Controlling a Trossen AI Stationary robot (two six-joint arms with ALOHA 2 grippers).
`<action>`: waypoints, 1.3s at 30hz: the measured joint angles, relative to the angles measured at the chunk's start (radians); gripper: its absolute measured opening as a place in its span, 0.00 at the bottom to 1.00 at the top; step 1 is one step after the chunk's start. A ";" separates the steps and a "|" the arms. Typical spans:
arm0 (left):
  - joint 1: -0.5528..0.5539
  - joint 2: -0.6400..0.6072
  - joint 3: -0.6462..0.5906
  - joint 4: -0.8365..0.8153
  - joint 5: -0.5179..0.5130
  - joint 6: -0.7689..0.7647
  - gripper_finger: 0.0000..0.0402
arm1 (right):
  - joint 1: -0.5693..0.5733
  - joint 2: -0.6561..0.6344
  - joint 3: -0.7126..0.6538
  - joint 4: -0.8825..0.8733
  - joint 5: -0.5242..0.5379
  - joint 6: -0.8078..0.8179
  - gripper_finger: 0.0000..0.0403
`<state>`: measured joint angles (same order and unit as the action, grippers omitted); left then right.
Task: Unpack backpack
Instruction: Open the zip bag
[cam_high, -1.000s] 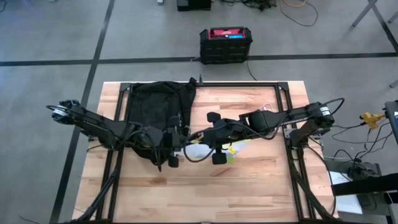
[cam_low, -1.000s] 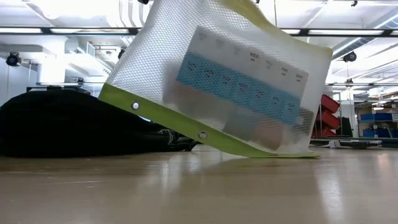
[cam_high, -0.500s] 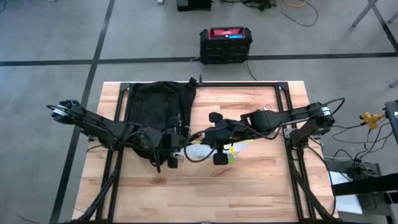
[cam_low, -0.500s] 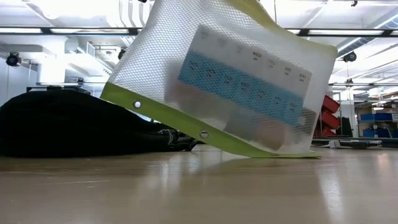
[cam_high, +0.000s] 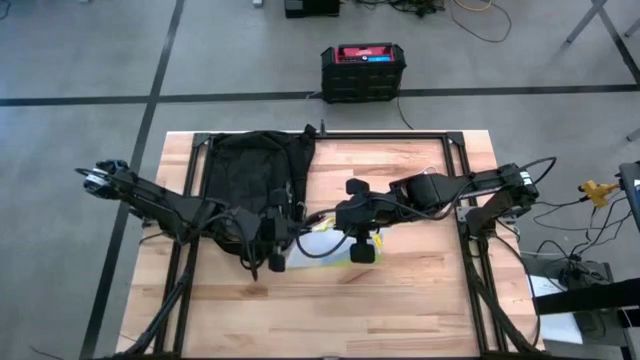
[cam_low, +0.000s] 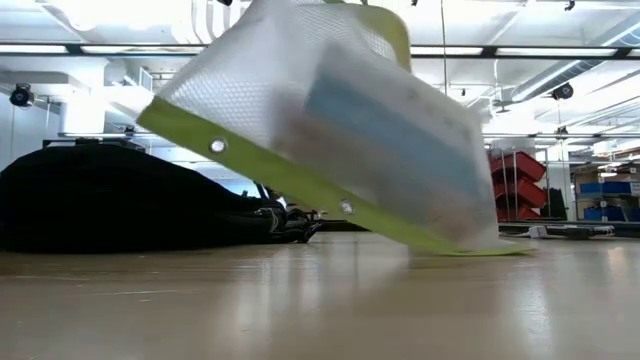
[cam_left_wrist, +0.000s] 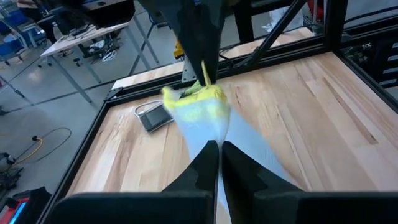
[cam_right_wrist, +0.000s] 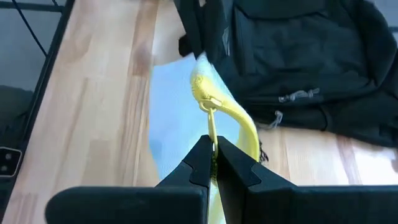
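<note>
The black backpack (cam_high: 255, 165) lies flat on the table's far left part; the low view shows it (cam_low: 110, 205) behind the pouch. Between my grippers hangs a white mesh pouch (cam_low: 320, 130) with yellow-green trim and a blue-and-white box inside, at the table's middle (cam_high: 318, 250). My left gripper (cam_high: 277, 258) is shut on its end nearer the backpack. My right gripper (cam_high: 353, 238) is shut on the opposite, yellow-green end. The pouch's low corner (cam_low: 500, 248) rests on the wood. My left gripper pinches the pouch's white mesh end (cam_left_wrist: 214, 138) between its two fingers, coming level from the table's left. The pouch slopes away from the fingers. My right gripper pinches the pouch's yellow-green trim (cam_right_wrist: 212, 127) at a small pull or loop, coming from the table's right. The pouch is tilted, one corner down on the table.
A small grey flat item (cam_left_wrist: 152, 116) lies on the wood toward the right arm's base. A black-and-red box (cam_high: 363, 70) stands on the floor beyond the far edge. Black frame rails run along the table's far and side edges. Bare wood fills the near half.
The pouch has tipped and turned between the grippers: its upper left corner has risen and its face has swung round, while the low corner has stayed on the table. My right gripper has shifted slightly toward the table's right edge. Both grippers have stayed shut.
</note>
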<state>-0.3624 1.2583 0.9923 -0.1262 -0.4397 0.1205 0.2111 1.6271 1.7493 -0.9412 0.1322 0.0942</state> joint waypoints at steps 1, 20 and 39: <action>-0.005 0.000 0.000 -0.001 0.000 0.005 0.00 | 0.000 0.000 0.000 0.003 0.003 -0.001 0.00; 0.000 0.018 -0.001 0.153 0.003 -0.051 0.36 | 0.001 0.004 0.000 0.055 0.078 -0.043 0.00; 0.133 0.119 -0.001 0.197 0.024 -0.317 0.62 | 0.003 0.005 0.000 0.064 0.091 -0.043 0.00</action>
<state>-0.2293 1.3777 0.9913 0.0709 -0.4160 -0.1967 0.2138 1.6318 1.7489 -0.8768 0.2228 0.0509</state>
